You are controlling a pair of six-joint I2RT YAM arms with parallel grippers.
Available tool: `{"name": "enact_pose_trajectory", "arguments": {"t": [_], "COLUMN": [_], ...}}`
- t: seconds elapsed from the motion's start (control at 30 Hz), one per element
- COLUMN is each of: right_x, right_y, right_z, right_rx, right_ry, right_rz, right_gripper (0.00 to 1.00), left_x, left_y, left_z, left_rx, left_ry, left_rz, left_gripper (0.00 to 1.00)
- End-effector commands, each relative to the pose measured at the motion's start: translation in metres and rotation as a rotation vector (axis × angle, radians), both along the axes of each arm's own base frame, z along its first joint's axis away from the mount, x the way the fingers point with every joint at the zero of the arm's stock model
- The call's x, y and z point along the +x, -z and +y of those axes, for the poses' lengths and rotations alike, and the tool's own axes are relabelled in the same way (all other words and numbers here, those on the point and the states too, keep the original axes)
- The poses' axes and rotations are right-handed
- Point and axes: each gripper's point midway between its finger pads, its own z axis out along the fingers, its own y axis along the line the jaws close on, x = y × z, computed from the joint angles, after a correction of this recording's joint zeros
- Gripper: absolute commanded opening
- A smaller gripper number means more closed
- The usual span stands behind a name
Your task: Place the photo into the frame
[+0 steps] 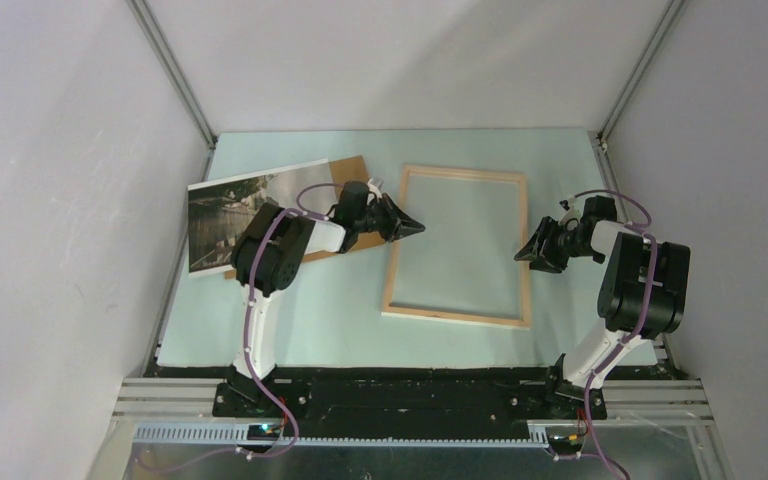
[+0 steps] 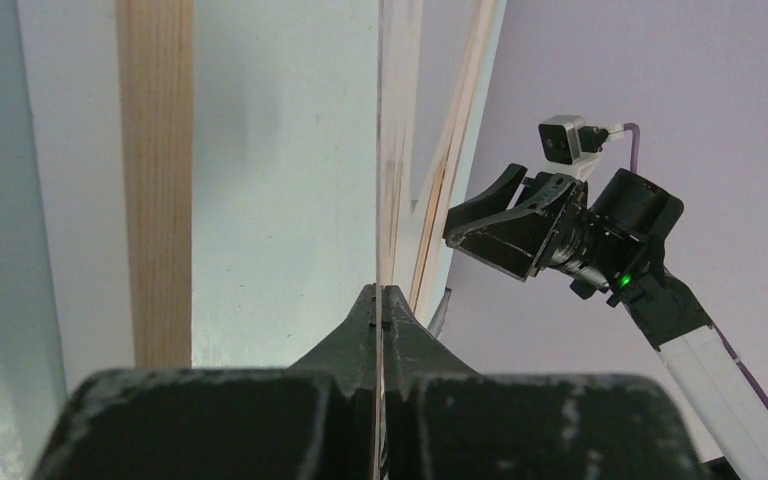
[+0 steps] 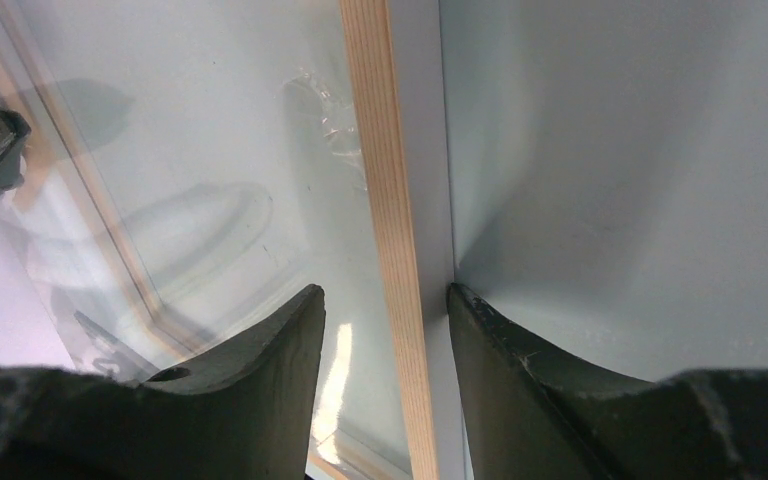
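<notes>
Frame (image 1: 455, 316), a pale thin-wood rectangle, lies flat; we see right gripper (image 3: 385, 293) spread astride its right rail, left gripper (image 2: 378, 295) pressed together near its left rail

We're looking past our right gripper (image 3: 383, 292), its dark fingers spread. One rail of the thin pale-wood rectangular picture frame (image 3: 375, 120) runs top to bottom between them. There's a shiny clear glass pane (image 3: 210, 180) on the left and a flat pale blue-green tabletop (image 3: 640, 150) on the right.
</notes>
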Motion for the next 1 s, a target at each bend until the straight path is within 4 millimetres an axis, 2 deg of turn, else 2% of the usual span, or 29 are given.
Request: {"name": "enact_pose_trajectory", "arguments": {"t": [0.0, 0.3, 0.53, 0.77, 0.97], "right_x": [0.000, 0.003, 0.016, 0.047, 0.073], "right_y": [0.001, 0.000, -0.006, -0.018, -0.024], "right_z": [0.003, 0.000, -0.017, -0.042, -0.047], "right_rx": [0.003, -0.041, -0.139, -0.200, -0.222], "right_ry": [-0.020, -0.016, 0.015, 0.094, 0.108], "right_rz": [-0.012, -0.023, -0.042, -0.092, -0.122], "right_gripper": [0.54, 0.54, 0.54, 0.55, 0.54], "left_x": [-0.004, -0.006, -0.007, -0.008, -0.009], "left_y": [-0.015, -0.007, -0.003, 0.000, 0.004], "left_z": [-0.014, -0.015, -0.013, -0.013, -0.012], "left_rx": [0.005, 0.057, 0.087, 0.112, 0.138], "left_ry": [0.062, 0.077, 0.082, 0.090, 0.096], "left_rz": [-0.065, -0.061, -0.065, -0.068, -0.069], "left_gripper": [0.00, 0.00, 0.00, 0.00, 0.00]}}
